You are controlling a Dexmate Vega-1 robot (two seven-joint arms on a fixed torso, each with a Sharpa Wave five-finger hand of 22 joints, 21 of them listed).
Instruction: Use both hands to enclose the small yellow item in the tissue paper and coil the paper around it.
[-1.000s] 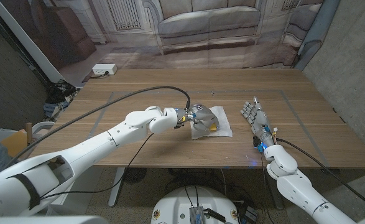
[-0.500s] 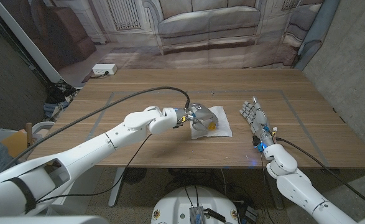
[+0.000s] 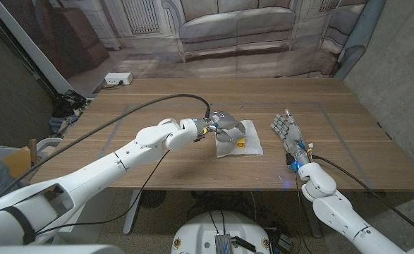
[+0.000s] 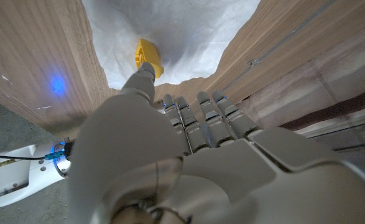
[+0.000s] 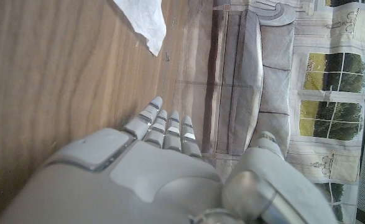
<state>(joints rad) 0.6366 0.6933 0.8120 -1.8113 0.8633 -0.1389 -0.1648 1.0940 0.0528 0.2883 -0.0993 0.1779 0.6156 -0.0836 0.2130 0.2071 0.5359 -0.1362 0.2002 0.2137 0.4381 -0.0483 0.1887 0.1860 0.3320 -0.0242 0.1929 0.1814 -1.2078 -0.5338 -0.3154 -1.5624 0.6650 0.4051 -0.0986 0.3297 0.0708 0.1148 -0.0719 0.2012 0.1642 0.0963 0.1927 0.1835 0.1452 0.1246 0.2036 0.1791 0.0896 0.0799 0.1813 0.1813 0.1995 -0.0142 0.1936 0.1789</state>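
Hovering over the tissue paper [image 3: 240,136] near the middle of the desk [image 3: 157,113]: left hand [image 3: 223,124], fingers [image 4: 206,115] side by side and half curled, holding nothing. Resting on the sheet toward its 5 o'clock corner: small yellow item [image 3: 241,142], thumb tip above it, not touching, in the left wrist view. Waiting well apart at 3 o'clock of the paper: right hand [image 3: 286,131], on its edge, fingers straight and close together, empty.

Risks, as judgement: nudging the item off the sheet with the thumb before any fold covers it; dragging or crumpling the thin paper under one hand alone, with nothing pinning the far edge; rolling a loose coil if the right hand joins late.

Seen from the left wrist: item [image 4: 149,58] yellow and blocky against the white sheet [image 4: 182,31], far clearer than from the head. Seen from the right wrist: right hand [image 5: 145,168] above bare wood, a paper corner [image 5: 146,23] beyond its fingertips.
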